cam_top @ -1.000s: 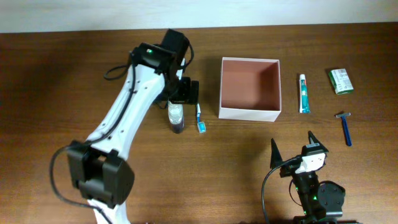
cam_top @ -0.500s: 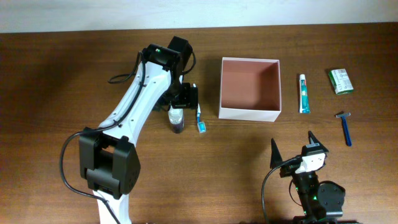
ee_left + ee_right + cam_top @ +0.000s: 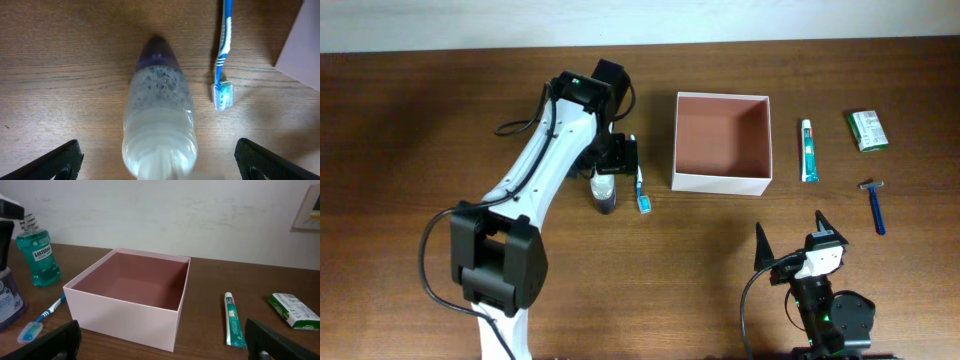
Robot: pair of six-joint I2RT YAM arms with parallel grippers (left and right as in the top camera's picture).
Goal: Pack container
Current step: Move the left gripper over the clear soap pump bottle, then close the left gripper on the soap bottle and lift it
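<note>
The container (image 3: pixel 722 182) is a square white box with a reddish-brown inside, standing open at mid table; it also shows in the right wrist view (image 3: pixel 130 307). My left gripper (image 3: pixel 617 157) is open and hangs over an upright bottle (image 3: pixel 605 192) with a clear top and a dark purple base that stands left of the container. In the left wrist view the bottle (image 3: pixel 157 110) stands between the spread jaws (image 3: pixel 159 161), untouched. A blue toothbrush (image 3: pixel 641 190) lies beside it. My right gripper (image 3: pixel 790 245) is open and empty near the front edge, facing the container.
A toothpaste tube (image 3: pixel 808 150), a green packet (image 3: pixel 867 130) and a blue razor (image 3: pixel 873 205) lie right of the container. A green mouthwash bottle (image 3: pixel 37 255) stands upright to its left, behind the clear-topped bottle.
My left arm has shifted its elbow and settled the wrist over the clear-topped bottle. The right arm and all the items have not moved.
</note>
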